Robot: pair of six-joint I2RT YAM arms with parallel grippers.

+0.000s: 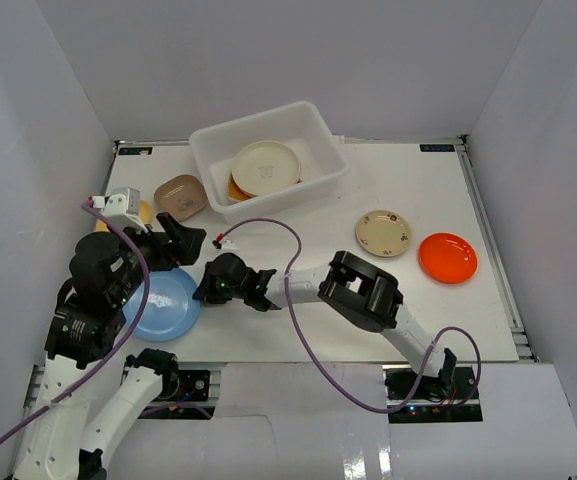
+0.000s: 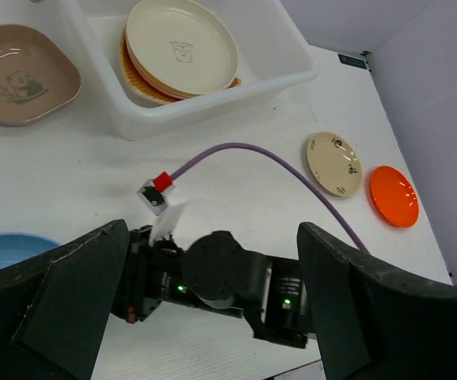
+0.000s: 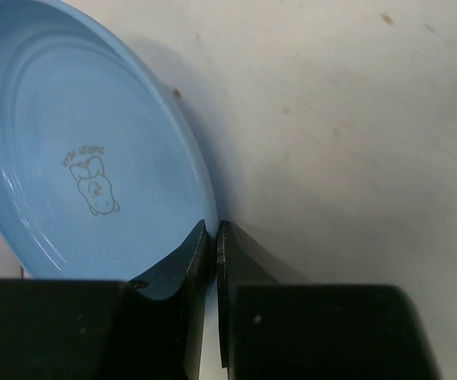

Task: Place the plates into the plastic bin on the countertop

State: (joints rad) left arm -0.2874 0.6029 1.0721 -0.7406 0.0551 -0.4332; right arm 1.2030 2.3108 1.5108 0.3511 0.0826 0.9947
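White countertop held the blue plate at its near left, well apart from the plastic bin; right gripper was closed, apparently pinching the plate's rim; left gripper gaped wide.

Blue plate lies on countertop, cream plate in bin.

My white table holds the big white bin at the top middle. A brown plate lies left of it, a blue plate at the lower left, and a tan plate and an orange plate at the right.
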